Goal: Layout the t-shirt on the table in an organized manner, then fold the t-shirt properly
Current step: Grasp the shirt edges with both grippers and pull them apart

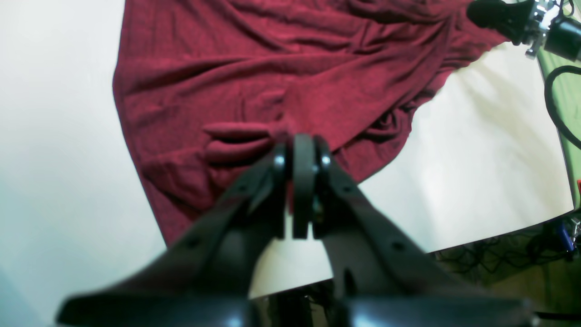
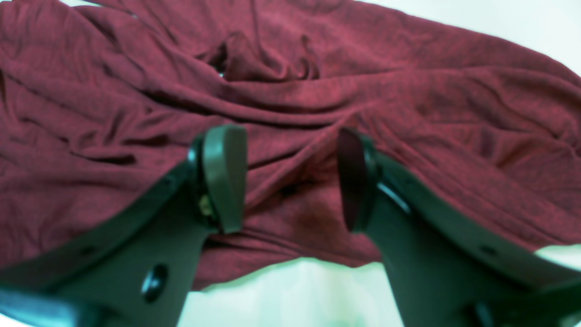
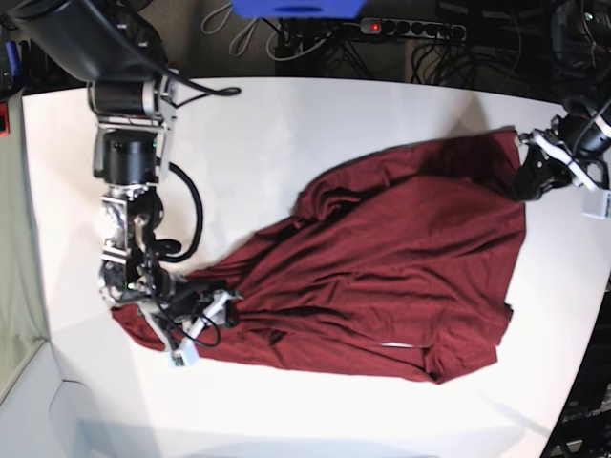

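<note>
The dark maroon t-shirt (image 3: 401, 267) lies spread and wrinkled diagonally across the white table (image 3: 286, 143). My left gripper (image 3: 527, 179) is at the shirt's far right corner. In the left wrist view it (image 1: 303, 147) is shut, with puckered fabric (image 1: 272, 68) at its tips. My right gripper (image 3: 224, 305) is at the shirt's lower left end. In the right wrist view its jaws (image 2: 290, 181) stand open just over the rumpled cloth (image 2: 408, 113), holding nothing. It also shows in the left wrist view (image 1: 490, 13).
The table's dark edge (image 1: 499, 236) runs close behind my left gripper, with cables below it. A power strip (image 3: 410, 27) and cables lie beyond the table's far edge. The right arm's cable (image 3: 196, 215) loops over the table.
</note>
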